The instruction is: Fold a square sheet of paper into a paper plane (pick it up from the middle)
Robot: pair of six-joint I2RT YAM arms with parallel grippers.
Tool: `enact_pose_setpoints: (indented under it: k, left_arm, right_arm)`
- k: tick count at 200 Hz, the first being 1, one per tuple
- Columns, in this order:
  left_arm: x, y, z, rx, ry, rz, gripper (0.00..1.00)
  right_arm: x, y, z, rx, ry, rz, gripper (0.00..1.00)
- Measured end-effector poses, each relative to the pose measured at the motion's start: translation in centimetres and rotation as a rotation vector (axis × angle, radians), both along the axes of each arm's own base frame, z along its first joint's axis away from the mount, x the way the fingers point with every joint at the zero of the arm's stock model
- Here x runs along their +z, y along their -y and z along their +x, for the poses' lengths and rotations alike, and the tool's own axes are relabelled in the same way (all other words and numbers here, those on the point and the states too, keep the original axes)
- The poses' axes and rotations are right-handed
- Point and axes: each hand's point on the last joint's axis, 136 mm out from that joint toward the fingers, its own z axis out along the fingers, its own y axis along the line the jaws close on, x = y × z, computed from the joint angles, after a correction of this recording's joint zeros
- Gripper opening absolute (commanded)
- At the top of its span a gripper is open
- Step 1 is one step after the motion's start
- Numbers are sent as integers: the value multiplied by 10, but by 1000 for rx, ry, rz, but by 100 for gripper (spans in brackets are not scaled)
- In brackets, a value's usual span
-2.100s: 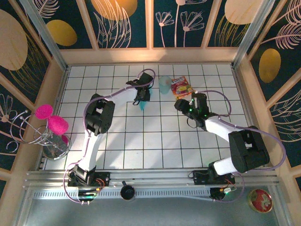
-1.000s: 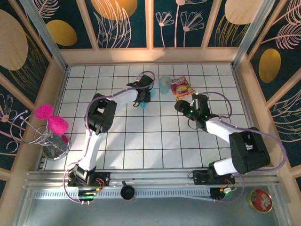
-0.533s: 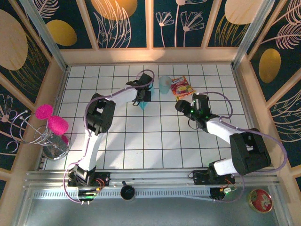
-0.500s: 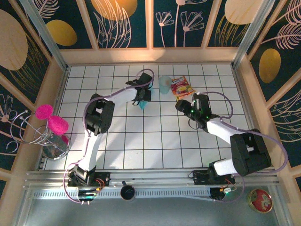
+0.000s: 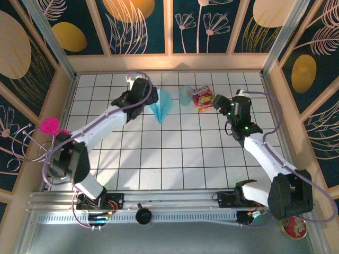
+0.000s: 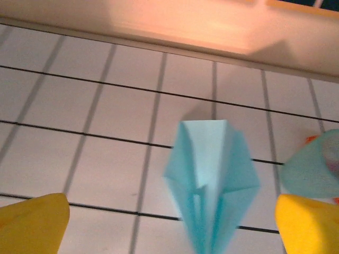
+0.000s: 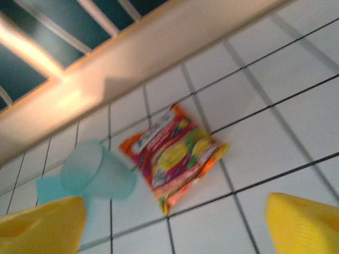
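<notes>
1. We judge the folding done. The paper plane (image 5: 161, 107) lies flat on the tiled table (image 5: 175, 159) toward the far middle, a slim teal dart with its nose pointing back at the arm bases.
2. It sits near the pale blue cup (image 5: 185, 95), to that cup's left and apart from it. The snack packet (image 5: 203, 99) lies just right of the cup.
3. The left wrist view shows a centre ridge and two wings. The nose end is blurred there, so we cannot say how crisp the creases are.
4. The left gripper (image 6: 168, 226) stands spread wide and empty, close to the plane but seemingly clear of it.
5. The right gripper (image 7: 172, 225) is likewise wide and holds nothing, facing the packet and cup.
6. Little seems left beyond drawing both arms back.
</notes>
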Motion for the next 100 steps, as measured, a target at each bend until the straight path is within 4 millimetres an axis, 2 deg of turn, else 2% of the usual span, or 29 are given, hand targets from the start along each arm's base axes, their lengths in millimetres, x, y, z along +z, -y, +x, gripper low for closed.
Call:
enact_pose_setpoints:
  k: [22, 42, 76, 100]
  left_arm:
    - [-8, -35, -24, 63, 85, 38, 99]
    - [-21, -66, -43, 124, 135, 71, 99]
    - [-36, -114, -57, 231, 183, 123, 99]
    - [-46, -135, -68, 261, 206, 178, 99]
  right_arm:
    - [18, 30, -4, -114, 57, -80, 99]
    - [20, 58, -11, -221, 87, -146, 99]
    - [-4, 100, -27, -355, 59, -236, 99]
    - [-19, 125, -36, -424, 52, -270, 99]
